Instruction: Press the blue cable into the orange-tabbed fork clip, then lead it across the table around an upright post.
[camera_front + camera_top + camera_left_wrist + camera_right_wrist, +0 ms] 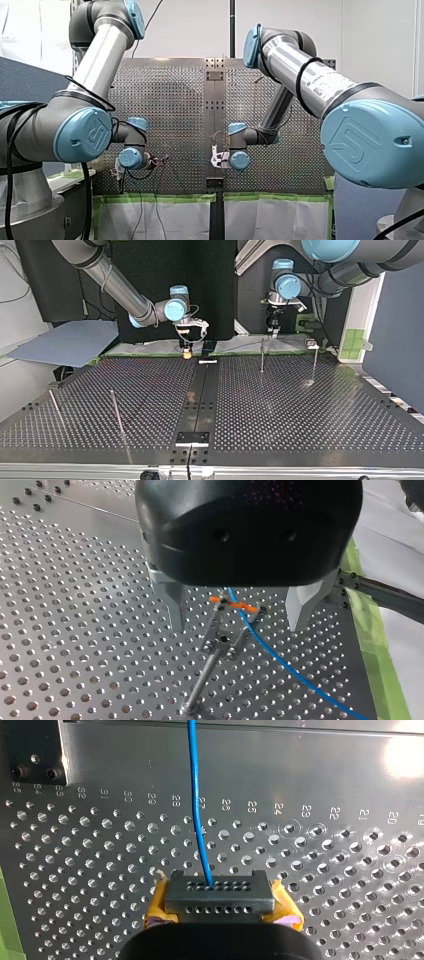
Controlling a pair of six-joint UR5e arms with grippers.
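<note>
Blue cable (280, 660) in the orange-tabbed fork clip (221, 641), between my left end effector's (237, 625) spread fingers (172, 605), my right end effector (187, 351), upper middle of the top view, pinching the cable's black plug (218, 895).

**A robotics lab bench**

This is a robotics laboratory, set up as a test cell. My left arm (95, 65) and my right arm (320, 82), grey industrial arms with blue joint caps, are mounted at either side of a perforated table (300, 405). The table is a metal plate drilled in a regular grid, with printed hole numbers (200, 802) along one edge. Thin upright posts (261, 356) stand in the holes. Green tape (160, 198) and white sheeting (170, 220) line the table's edge. Dark panels (165, 270) and a plain white wall (380, 40) close in the space, and black cabling (301, 80) loops around the arms.
</note>
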